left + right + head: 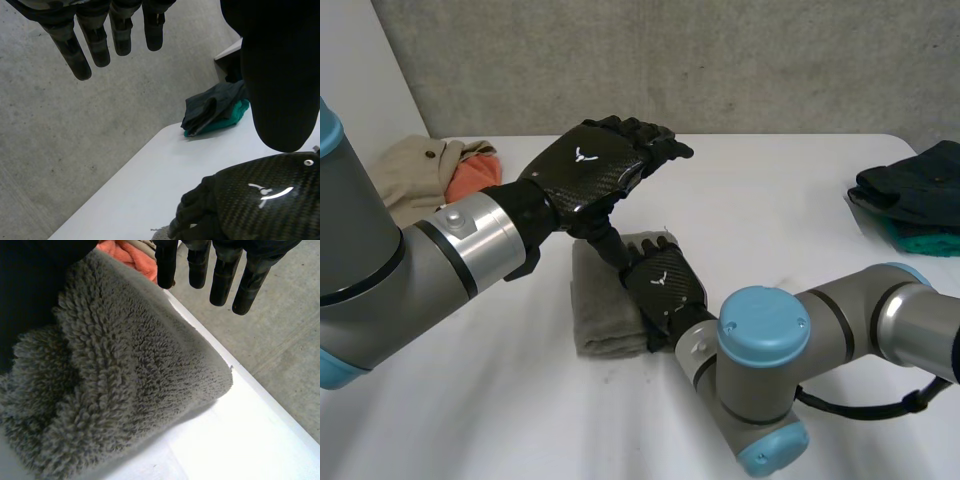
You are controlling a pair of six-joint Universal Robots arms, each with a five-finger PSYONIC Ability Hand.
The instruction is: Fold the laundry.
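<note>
Closest to the head camera, the right arm (pixel 760 330) was bent in over the tabletop (pixel 770 200), with the right hand (pixel 665 283) laid on a folded grey towel (pixel 600 325).
On that hand the fingers (pixel 222 282) were seen straight and slightly spread, reaching past the towel's edge, while the palm was set over the thick pile and nothing was clasped. The left hand (pixel 595 165) was held in the air just above the right hand and the towel, its fingers straight and nothing gripped. The towel was found as a narrow bundle near the middle of the tabletop. At the far left corner a beige garment (pixel 415 165) and an orange cloth (pixel 470 178) were heaped together; at the far right edge a dark garment (pixel 910 185) was piled on a teal garment (pixel 925 242).
</note>
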